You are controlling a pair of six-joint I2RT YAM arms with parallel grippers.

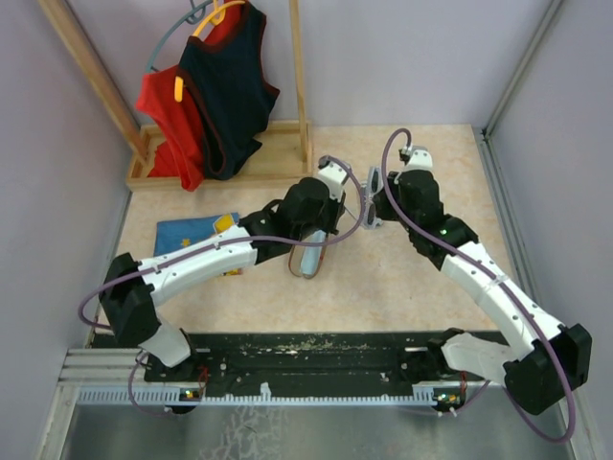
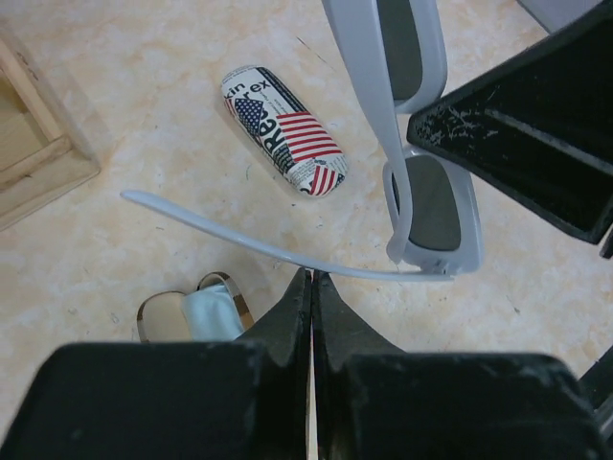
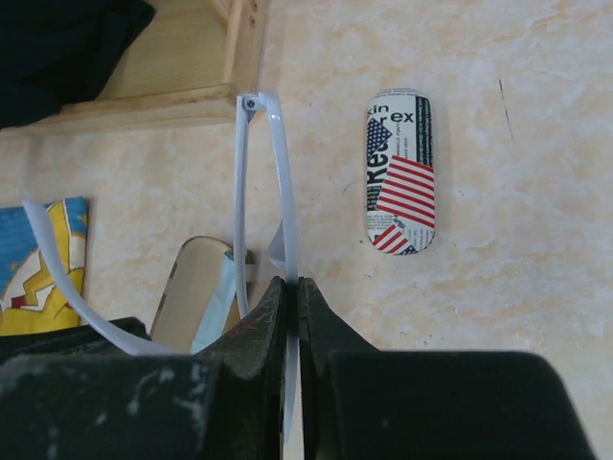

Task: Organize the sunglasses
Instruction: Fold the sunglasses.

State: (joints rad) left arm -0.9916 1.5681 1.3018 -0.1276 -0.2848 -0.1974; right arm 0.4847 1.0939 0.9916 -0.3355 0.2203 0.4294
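Note:
The white-grey sunglasses [image 1: 372,194] hang in the air between my two grippers, above the table's middle. My right gripper [image 3: 292,283] is shut on the bridge of the sunglasses [image 3: 283,192]. In the left wrist view the sunglasses [image 2: 375,115] have one arm swung out sideways. My left gripper [image 2: 312,276] is shut, and its tips touch that arm from below without pinching it. In the top view the left gripper [image 1: 351,196] is just left of the right gripper [image 1: 376,207]. The dark brown sunglasses are out of view.
An open case with a light-blue cloth [image 2: 192,309] [image 1: 308,259] lies under the left wrist. A flag-print case [image 2: 283,129] lies shut on the table beyond it [image 3: 400,172]. A wooden rack base [image 1: 220,163] with hung red and dark tops stands at the back left. A blue and yellow card [image 1: 196,235] lies at the left.

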